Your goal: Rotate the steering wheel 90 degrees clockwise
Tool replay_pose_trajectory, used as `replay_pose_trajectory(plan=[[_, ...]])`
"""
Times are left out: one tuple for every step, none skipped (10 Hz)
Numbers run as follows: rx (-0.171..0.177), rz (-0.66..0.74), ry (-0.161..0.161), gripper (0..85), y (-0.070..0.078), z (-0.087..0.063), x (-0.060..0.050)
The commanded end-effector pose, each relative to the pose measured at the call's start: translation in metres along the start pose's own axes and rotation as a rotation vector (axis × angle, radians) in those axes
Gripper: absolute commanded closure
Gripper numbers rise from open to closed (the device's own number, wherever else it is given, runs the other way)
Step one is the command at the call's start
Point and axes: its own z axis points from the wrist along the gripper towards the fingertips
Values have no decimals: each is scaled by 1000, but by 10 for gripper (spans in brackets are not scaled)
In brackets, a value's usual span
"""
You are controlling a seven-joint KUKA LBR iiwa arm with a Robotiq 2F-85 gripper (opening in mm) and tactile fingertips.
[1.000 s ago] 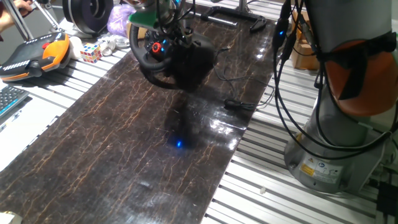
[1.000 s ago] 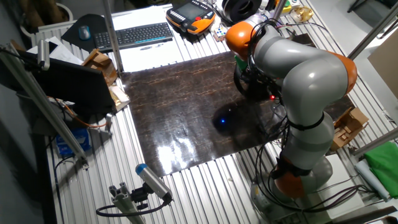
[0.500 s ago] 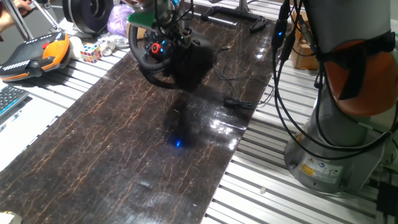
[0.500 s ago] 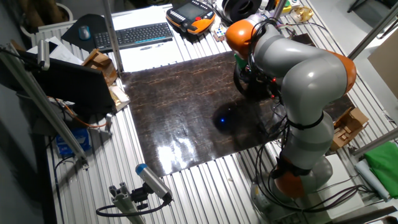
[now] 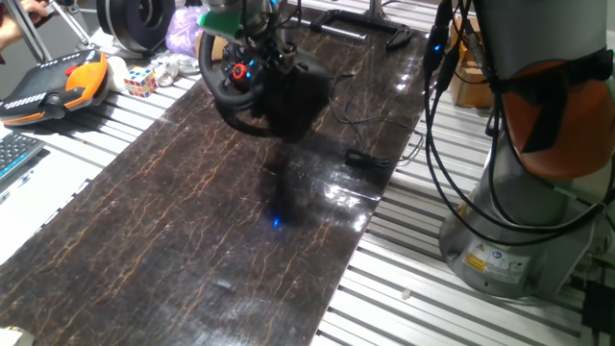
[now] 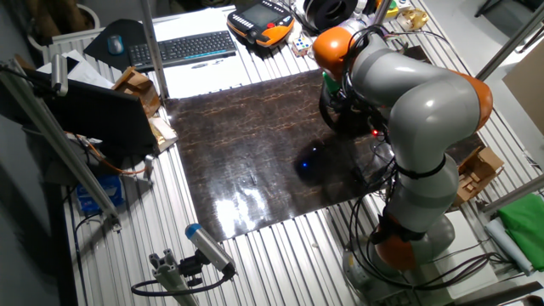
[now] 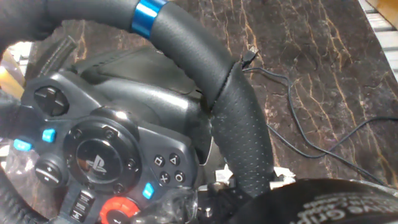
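Observation:
The steering wheel (image 5: 252, 101) is black, with a thick rim and a red knob (image 5: 240, 71) on its hub. It stands on its black base at the far end of the dark mat (image 5: 192, 221). My gripper (image 5: 252, 43) is at the wheel's top rim. In the hand view the rim (image 7: 239, 118), with a blue stripe (image 7: 149, 11), runs down between the jaws, and one black finger (image 7: 323, 198) lies against it. The gripper (image 7: 249, 194) looks shut on the rim. The hub (image 7: 99, 163) shows buttons. In the other fixed view the arm (image 6: 408, 93) hides most of the wheel (image 6: 333, 119).
An orange teach pendant (image 5: 62, 85), a Rubik's cube (image 5: 140, 80) and a black spool (image 5: 135, 21) lie left of the wheel. A keyboard (image 6: 183, 47) sits beyond the mat. A cable with a plug (image 5: 370, 160) lies on the mat's right side. The robot base (image 5: 519, 240) stands right.
My hand has crept slightly sideways at the wheel's top, and the rim has turned a little with it. Nothing else has moved.

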Motion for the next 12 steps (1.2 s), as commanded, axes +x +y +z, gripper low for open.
replay_pose_trajectory(plan=[[1,7,3,840,0,2,1],[-5,27,8,840,1,4,2],[-15,41,12,840,2,6,3],[-22,55,16,840,3,7,4],[-34,73,21,840,4,8,4],[-43,93,24,840,5,8,5],[-48,110,27,840,6,8,5],[-50,121,27,840,8,8,6],[-53,127,25,840,8,9,7],[-58,138,26,840,9,9,7],[-59,144,26,840,9,9,8],[-62,149,25,840,9,10,9]])
